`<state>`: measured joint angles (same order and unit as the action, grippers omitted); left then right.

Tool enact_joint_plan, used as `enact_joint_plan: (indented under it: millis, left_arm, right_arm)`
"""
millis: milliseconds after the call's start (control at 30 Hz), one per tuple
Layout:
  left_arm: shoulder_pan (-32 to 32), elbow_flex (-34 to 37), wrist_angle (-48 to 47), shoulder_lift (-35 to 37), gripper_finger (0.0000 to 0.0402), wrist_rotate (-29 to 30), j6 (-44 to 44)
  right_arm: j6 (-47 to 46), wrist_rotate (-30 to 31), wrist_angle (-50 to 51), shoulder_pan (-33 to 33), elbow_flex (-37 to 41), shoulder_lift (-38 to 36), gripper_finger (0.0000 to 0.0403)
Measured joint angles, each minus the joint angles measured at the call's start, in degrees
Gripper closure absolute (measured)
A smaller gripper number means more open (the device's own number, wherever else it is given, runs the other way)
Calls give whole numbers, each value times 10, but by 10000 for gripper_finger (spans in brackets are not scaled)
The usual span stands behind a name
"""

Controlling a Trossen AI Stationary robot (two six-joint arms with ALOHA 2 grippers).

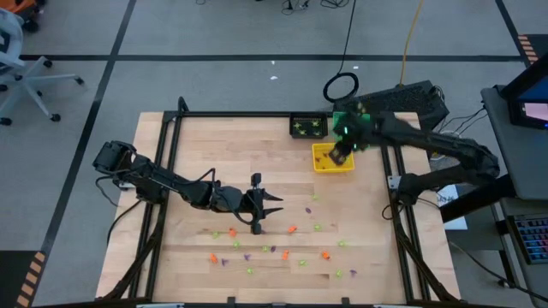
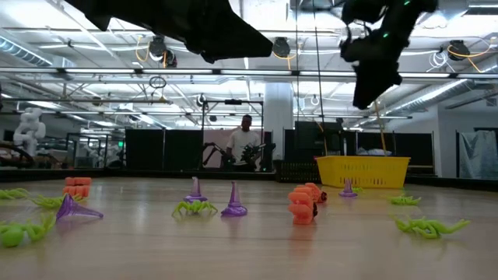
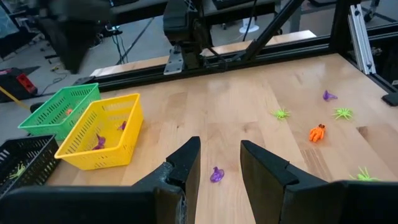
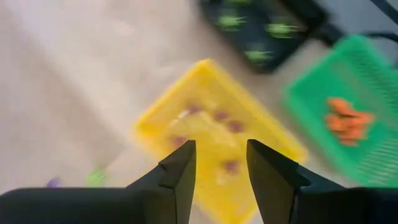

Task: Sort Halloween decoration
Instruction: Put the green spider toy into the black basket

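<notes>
Tiny orange [image 1: 293,229], purple [image 1: 308,208] and light-green [image 1: 317,227] Halloween trinkets lie scattered on the near half of the wooden table. My right gripper [image 4: 220,144] hovers open above the yellow bin [image 4: 211,124], which holds a few purple trinkets [image 4: 235,126]. Beside it stand the green bin [image 4: 342,124] with orange trinkets and the black bin [image 4: 261,31] with green ones. My left gripper [image 3: 219,144] stays open at mid-table, nearly level above the wood, with a purple trinket [image 3: 216,175] lying on the table ahead of its fingers.
The three bins [image 3: 102,134] stand together at the table's far right. A black metal frame [image 1: 163,171] runs along the table's sides. In the low view, trinkets such as an orange one [image 2: 302,204] and a purple cone [image 2: 233,202] dot the near table. A person [image 2: 246,144] stands far behind.
</notes>
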<state>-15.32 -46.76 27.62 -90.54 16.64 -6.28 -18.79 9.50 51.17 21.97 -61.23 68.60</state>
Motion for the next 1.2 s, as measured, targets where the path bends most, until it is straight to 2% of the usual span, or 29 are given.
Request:
enact_joint_plan:
  millis: [233,533,900,1100,1200]
  left_arm:
    - [-8,0,1,0,288,0,0]
    - [-8,0,-3,0,288,0,-1]
    - [-8,0,-13,0,288,0,0]
    - [-9,0,-14,0,288,0,5]
    - [-10,0,-14,0,288,0,33]
  right_arm:
    - [-97,8,-67,-190,98,-59,273]
    - [-153,13,-199,-354,174,-52,273]
    - [-221,12,-326,-464,214,42,273]
    - [-226,13,-422,-493,214,127,273]
    - [-238,41,-442,-497,214,163,273]
